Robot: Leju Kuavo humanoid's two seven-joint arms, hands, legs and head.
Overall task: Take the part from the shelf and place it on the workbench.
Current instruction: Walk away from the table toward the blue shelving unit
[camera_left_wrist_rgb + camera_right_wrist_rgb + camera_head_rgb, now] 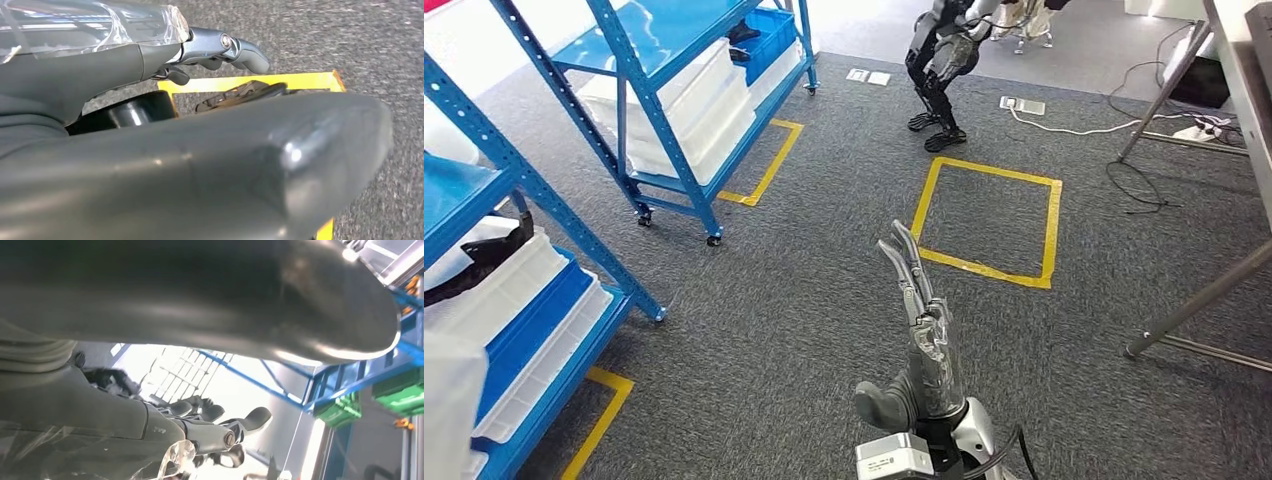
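Right hand point(921, 325): silver and grey, raised ahead of the body, fingers spread and extended, nothing held. It is judged to be carried free for the pick.

Left hand point(200, 50): hung low over grey carpet point(380, 45); fingers open and extended, and whether anything is held cannot be told.

Blue steel shelf rack point(534, 187): stood near on the left, loaded with white plastic trays point(514, 280).

Black curved strap-like item point(484, 255): laid across the upper tray, possibly the part, not confirmed and not yet taken.

Grey metal-legged workbench point(1204, 292): set well apart at the right edge.

Yellow tape square point(1054, 230): laid on the carpet between, presumably a standing mark.
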